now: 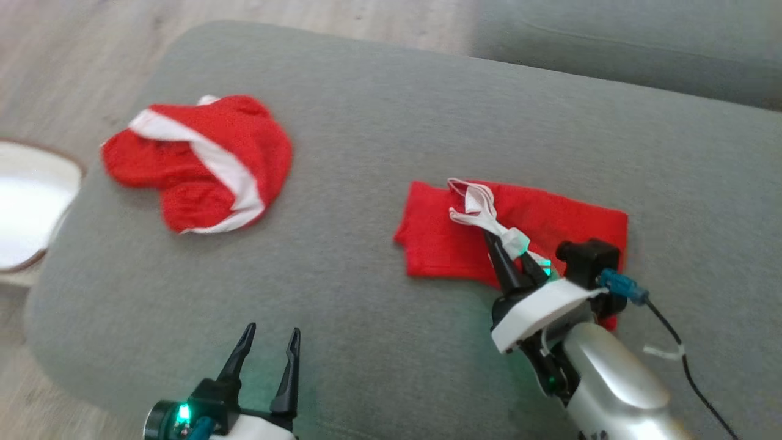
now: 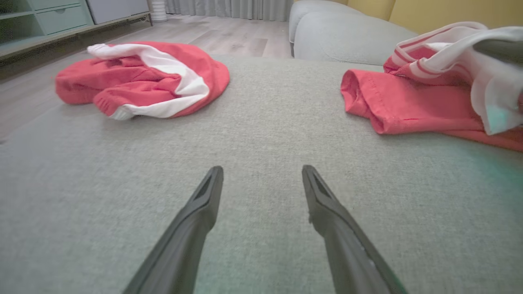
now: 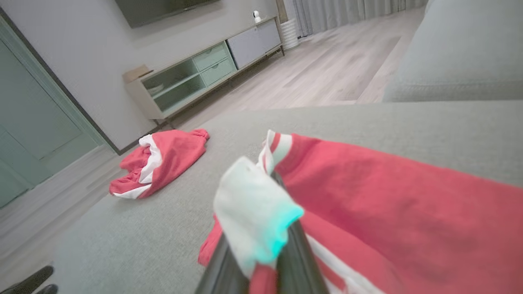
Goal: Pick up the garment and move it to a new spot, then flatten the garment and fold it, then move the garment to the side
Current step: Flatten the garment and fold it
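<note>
The work went on atop a broad grey fabric cushion (image 1: 379, 122), its weave plain and bare apart from the clothes. A second grey sofa section (image 1: 611, 43) sat behind it, and pale wood flooring (image 1: 73, 55) ran round the far side. Across the room stood a low cabinet (image 3: 196, 77) with green shelves and drawers, grey curtains (image 3: 339, 10) beyond it, and a dark screen (image 3: 159, 8) on the wall above. A round white tabletop (image 1: 30, 208) edged in beside the cushion's left end.

I counted two red garments. The folded red garment (image 1: 440, 238) lay flat on the right half of the cushion. The crumpled red garment (image 1: 195, 159), banded in white, lay bunched well apart on the left.

Two grippers as well. The right gripper (image 1: 506, 244) was over the folded piece, fingers pinched tight on its white trim (image 1: 479, 205), which rose from the cloth. The left gripper (image 1: 273, 330) sat by the cushion's near edge, fingers spread wide, holding nothing.
</note>
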You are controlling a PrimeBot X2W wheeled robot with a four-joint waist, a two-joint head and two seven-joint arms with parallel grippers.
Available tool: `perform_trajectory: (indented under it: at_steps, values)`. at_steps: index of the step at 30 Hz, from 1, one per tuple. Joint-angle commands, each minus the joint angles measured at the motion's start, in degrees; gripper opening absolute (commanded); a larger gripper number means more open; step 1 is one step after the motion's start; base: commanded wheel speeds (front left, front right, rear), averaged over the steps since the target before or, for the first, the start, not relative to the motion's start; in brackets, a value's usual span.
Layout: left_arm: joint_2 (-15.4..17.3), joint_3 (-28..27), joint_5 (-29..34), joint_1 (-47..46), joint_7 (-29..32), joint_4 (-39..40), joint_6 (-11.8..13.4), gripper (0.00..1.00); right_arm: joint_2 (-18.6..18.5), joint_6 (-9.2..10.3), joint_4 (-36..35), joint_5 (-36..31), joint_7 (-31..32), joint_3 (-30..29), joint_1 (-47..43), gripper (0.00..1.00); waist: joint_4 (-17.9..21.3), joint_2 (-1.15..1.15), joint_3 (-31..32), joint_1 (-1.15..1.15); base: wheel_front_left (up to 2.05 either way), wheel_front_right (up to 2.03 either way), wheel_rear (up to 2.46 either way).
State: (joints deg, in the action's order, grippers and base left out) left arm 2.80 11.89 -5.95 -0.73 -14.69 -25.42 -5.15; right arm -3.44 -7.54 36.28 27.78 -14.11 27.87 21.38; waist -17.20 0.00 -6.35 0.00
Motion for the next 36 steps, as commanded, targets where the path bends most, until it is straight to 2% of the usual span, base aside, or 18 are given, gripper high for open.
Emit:
perform_trajectory:
  at_steps: [1,6,7,8,9,13,16,19,24,28,36]
  values:
    - [0.1,-1.3,0.5,-0.5,-0.3,1.4,-0.3,1.00,0.6,0.05,-1.1,0.5,-0.4,1.3,3.5,0.00,-3.3,0.00,0.1,0.00,0.00,0.00,0.00]
    - [0.1,-1.3,0.9,-0.4,-0.3,1.5,-0.7,1.00,0.6,0.05,2.1,2.6,-0.8,2.4,6.6,0.00,-5.3,0.00,0.2,0.00,0.00,0.00,0.00]
    - [0.1,-1.4,1.0,-0.4,-0.3,1.5,-0.7,1.00,0.6,0.05,2.4,3.3,-0.8,2.7,7.1,0.13,-5.3,0.00,0.3,0.00,0.00,0.00,0.00]
    - [0.1,-1.5,1.1,-0.5,-0.3,1.4,-0.7,1.00,0.6,0.05,2.1,4.5,-0.8,3.2,7.3,0.61,-5.1,0.00,0.4,0.00,0.00,0.00,0.00]
    - [0.1,-1.7,1.3,-0.6,-0.3,1.3,-0.8,1.00,0.6,0.05,1.7,5.7,-0.8,3.9,7.5,1.00,-4.8,0.00,0.5,0.00,0.00,0.00,0.00]
    - [0.1,-2.8,1.3,-1.2,-0.3,1.4,-0.6,1.00,0.6,0.05,1.0,8.4,-0.9,4.3,7.5,1.00,-2.4,0.00,1.0,0.00,0.00,0.00,0.00]
    - [0.1,-3.6,1.4,-1.9,-0.3,2.1,-0.5,1.00,0.6,0.05,-0.7,7.3,-0.9,0.6,6.5,1.00,0.2,0.00,1.5,0.00,0.00,0.00,0.00]
    - [0.1,-4.5,1.5,-2.4,-0.3,2.9,-0.3,1.00,0.6,0.05,-1.4,2.9,-0.9,-5.4,3.9,1.00,3.3,0.00,2.2,0.00,0.00,0.00,0.00]
    - [0.1,-6.0,1.8,-3.0,-0.3,3.7,0.2,1.00,0.6,0.05,-2.4,-9.0,-0.9,-14.8,-1.3,1.00,8.2,0.00,3.2,0.00,0.00,0.00,0.00]
    - [0.3,-7.1,2.7,-2.9,-0.3,4.7,0.6,1.00,0.6,0.05,-3.6,-15.7,-0.9,-18.7,-4.9,1.00,11.6,0.00,3.8,0.00,0.00,0.00,0.00]
    - [0.2,-8.9,3.0,1.0,-0.3,6.1,1.3,1.00,0.6,0.05,-4.7,-22.1,-0.9,-22.1,-12.0,1.00,16.0,0.00,5.5,0.00,0.00,0.00,0.00]
